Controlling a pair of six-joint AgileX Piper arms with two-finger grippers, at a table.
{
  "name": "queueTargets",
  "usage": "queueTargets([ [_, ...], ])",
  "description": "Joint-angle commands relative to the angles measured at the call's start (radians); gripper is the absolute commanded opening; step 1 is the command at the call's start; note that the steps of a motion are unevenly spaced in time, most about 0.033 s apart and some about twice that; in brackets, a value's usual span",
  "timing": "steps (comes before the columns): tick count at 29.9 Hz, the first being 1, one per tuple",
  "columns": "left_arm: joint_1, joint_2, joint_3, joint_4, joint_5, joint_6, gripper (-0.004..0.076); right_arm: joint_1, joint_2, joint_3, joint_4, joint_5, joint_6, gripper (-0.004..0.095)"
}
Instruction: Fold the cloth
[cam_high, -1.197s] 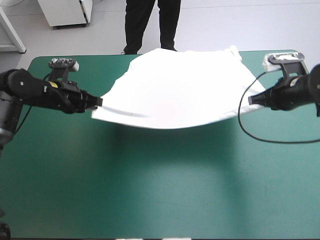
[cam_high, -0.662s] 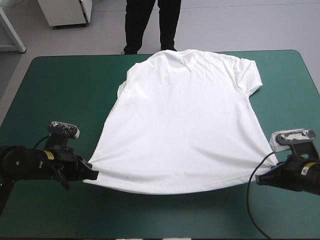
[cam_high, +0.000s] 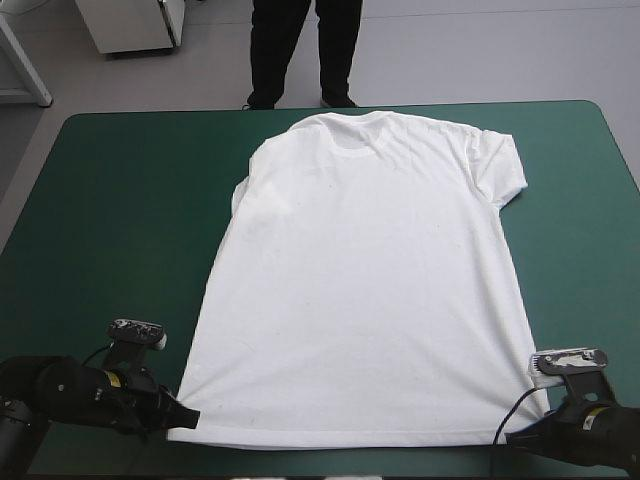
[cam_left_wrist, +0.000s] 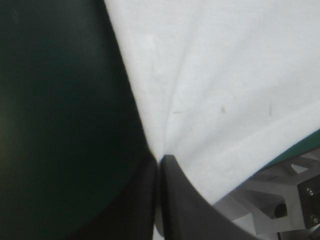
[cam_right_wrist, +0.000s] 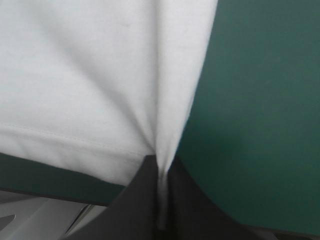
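Left wrist view first: the left gripper (cam_left_wrist: 160, 161) has its black fingers (cam_left_wrist: 187, 202) pressed all but together, pinching a thin fold of the T-shirt (cam_left_wrist: 225, 75) at one corner of the hem. Shallow creases fan out from the pinch into the white cloth. Beside it lies bare teal-green cover (cam_left_wrist: 60, 100).

On the other arm, the right gripper (cam_right_wrist: 161, 162) does the same. Its fingers (cam_right_wrist: 192, 205) are nipped onto the opposite hem corner, with a sliver of white showing between them and the stitched hem (cam_right_wrist: 60, 137) running off to one side.

From the high view the T-shirt lies spread flat on the table. The collar (cam_high: 355, 122) is toward the far edge and the hem is close to the near edge, with the two grippers low at its two near corners. One sleeve (cam_high: 500, 165) lies out to the right side (the other looks partly tucked in, though I cannot tell for certain).

This looks like the laying-out step, with the cloth drawn smooth and no fold yet made. The next move probably calls for both arms to act evenly. They could either release the corners without dragging them, or lift the hem together and carry it toward the collar, keeping the edge taut and level so the halves meet squarely.
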Motion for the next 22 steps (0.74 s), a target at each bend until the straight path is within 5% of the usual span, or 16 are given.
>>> queueTargets([
  [1,-0.007,-0.005,0.017,-0.021,0.056,0.001,-0.0009,0.003,-0.007,-0.022,-0.006,-0.024,0.002,-0.0019],
  [12,-0.007,-0.005,0.044,-0.026,0.056,0.001,0.0021,0.003,0.001,-0.022,-0.001,-0.024,0.002,0.0024],
  [22,-0.007,-0.005,0.003,-0.024,0.056,0.004,0.0363,0.005,0.026,-0.06,0.034,-0.024,0.043,0.0554],
])
